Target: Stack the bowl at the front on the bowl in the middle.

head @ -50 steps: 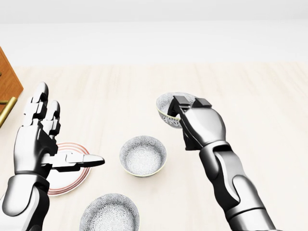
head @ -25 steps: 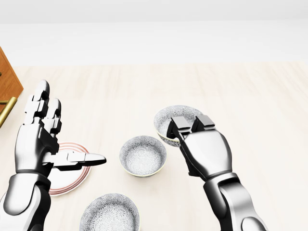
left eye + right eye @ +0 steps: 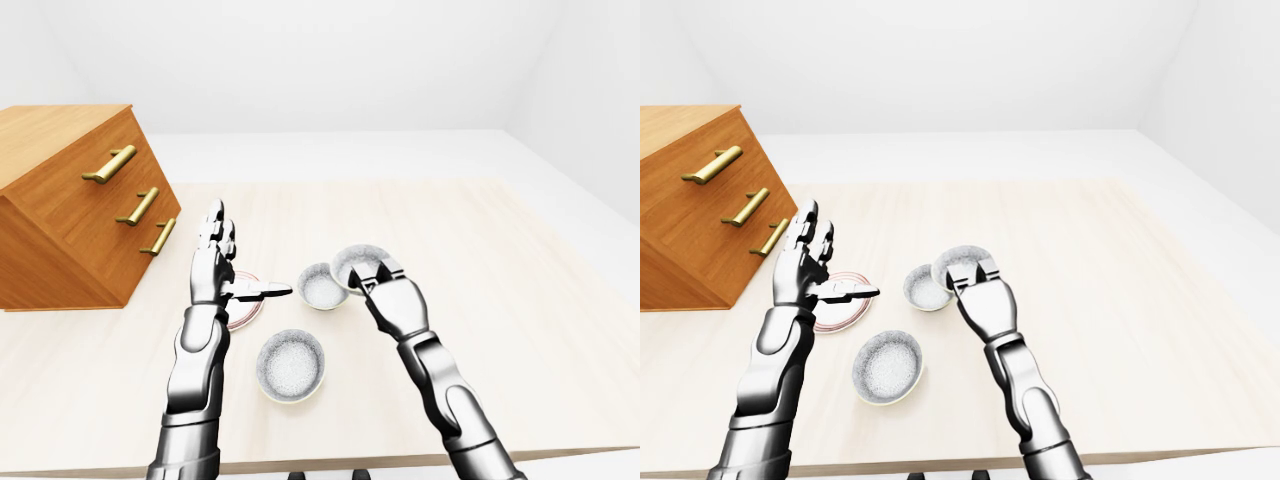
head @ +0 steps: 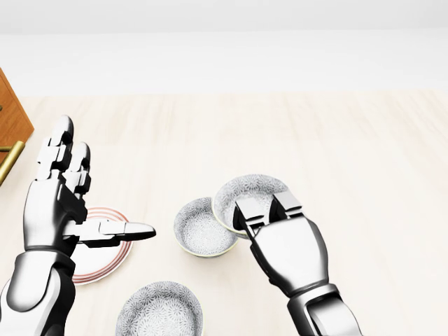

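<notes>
Three grey-patterned bowls show in the head view. My right hand (image 4: 268,211) is shut on the rim of one bowl (image 4: 248,194), held just off the table with its left edge overlapping the right rim of the middle bowl (image 4: 199,229). The third bowl (image 4: 159,312) sits at the bottom of the view, untouched. Left of the middle bowl my left hand (image 4: 105,180) hovers open, fingers up and thumb pointing right, with nothing in it. The right thumb is hidden behind the held bowl's wall.
A red-rimmed plate (image 4: 103,260) lies under my left hand. A wooden chest of drawers (image 3: 70,200) with brass handles stands on the table's left side. The pale wooden table (image 3: 500,300) stretches to the right.
My right hand has carried its bowl down and to the left in the head view, from beyond the middle bowl to its right rim. The left hand has stayed put.
</notes>
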Controlling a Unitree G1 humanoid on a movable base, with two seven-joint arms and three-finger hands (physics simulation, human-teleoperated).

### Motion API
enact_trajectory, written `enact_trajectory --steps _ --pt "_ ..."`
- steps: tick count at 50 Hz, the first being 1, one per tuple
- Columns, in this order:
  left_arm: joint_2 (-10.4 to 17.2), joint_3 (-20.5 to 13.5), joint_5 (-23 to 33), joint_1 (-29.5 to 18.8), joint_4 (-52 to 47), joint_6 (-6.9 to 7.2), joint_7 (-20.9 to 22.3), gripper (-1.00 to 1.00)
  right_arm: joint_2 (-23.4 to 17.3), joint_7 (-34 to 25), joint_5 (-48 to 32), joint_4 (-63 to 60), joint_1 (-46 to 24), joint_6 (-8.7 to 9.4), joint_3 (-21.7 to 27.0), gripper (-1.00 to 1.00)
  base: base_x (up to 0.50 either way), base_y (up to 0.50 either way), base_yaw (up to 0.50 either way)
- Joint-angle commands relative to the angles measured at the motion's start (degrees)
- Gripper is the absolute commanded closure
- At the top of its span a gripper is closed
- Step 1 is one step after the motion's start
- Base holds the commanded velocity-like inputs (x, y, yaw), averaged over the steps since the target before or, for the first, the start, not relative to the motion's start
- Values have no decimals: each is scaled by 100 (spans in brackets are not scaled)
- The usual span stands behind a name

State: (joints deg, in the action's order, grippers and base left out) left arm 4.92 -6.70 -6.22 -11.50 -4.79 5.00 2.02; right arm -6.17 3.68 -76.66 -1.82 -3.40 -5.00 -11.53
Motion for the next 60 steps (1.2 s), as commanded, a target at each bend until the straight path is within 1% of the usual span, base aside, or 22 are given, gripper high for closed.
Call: enact_trajectory --steps 1,11,25,32,44,51,60 --pt "2 -5 -11 8 -16 0 4 -100 63 120 -564 -245 130 0 -187 100 0 0 0" --pt "14 -22 -26 -4 33 0 12 -100 139 31 -551 -293 29 0 -249 100 0 0 0" --pt "10 -12 -22 11 57 0 22 -100 360 43 -646 -165 -95 0 -551 100 0 0 0" --pt "1 2 -12 21 66 0 21 -100 415 247 -819 137 -243 0 -630 100 0 0 0" --pt "-3 -1 -21 23 62 0 22 -100 577 435 -913 722 -633 0 -651 100 0 0 0" --pt "7 -14 -30 18 82 0 33 -100 672 509 -929 1027 -698 0 -716 100 0 0 0" --pt "-2 -1 -22 15 111 0 27 -100 739 784 -1052 1536 -988 0 -696 100 0 0 0"
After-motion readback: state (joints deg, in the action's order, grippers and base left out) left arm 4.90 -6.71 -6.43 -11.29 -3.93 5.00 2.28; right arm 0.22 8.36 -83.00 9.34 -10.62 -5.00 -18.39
